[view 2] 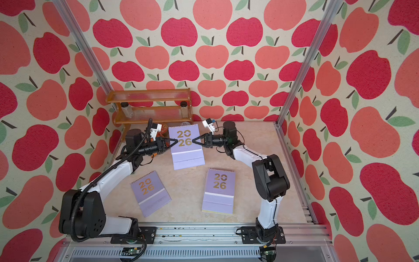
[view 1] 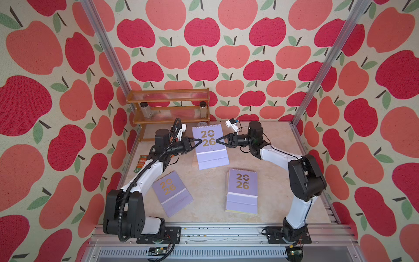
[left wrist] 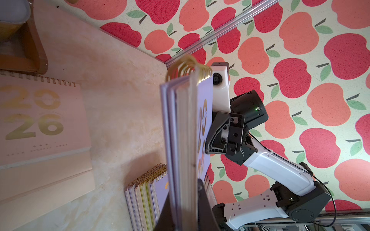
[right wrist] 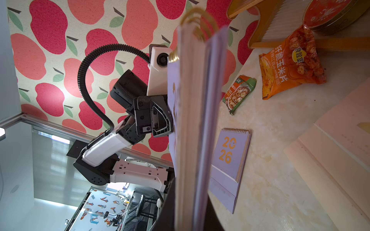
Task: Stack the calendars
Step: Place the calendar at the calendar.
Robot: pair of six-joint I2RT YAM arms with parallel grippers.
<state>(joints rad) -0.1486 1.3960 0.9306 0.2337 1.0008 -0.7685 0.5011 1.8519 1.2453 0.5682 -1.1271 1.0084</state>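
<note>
Lilac calendar (view 1: 210, 152), spine at 12: I'm clamping it with left gripper (view 1: 200, 141) at 9 o'clock, right gripper (view 1: 217, 140) at 3.

Both top views look down steeply from high over the near edge of the bench (view 1: 210, 188) and face the back wall (view 1: 226, 56). They are almost equal, only shifted sideways, and share the whole scene. The left wrist camera sits close behind the left hand (right wrist: 169, 120), turned on its side, and looks past the lifted calendar (left wrist: 184, 130), very near and blurred, to the right hand (left wrist: 209, 138). The right wrist camera does the same from behind the right hand and sees the left hand beyond that calendar.
</note>
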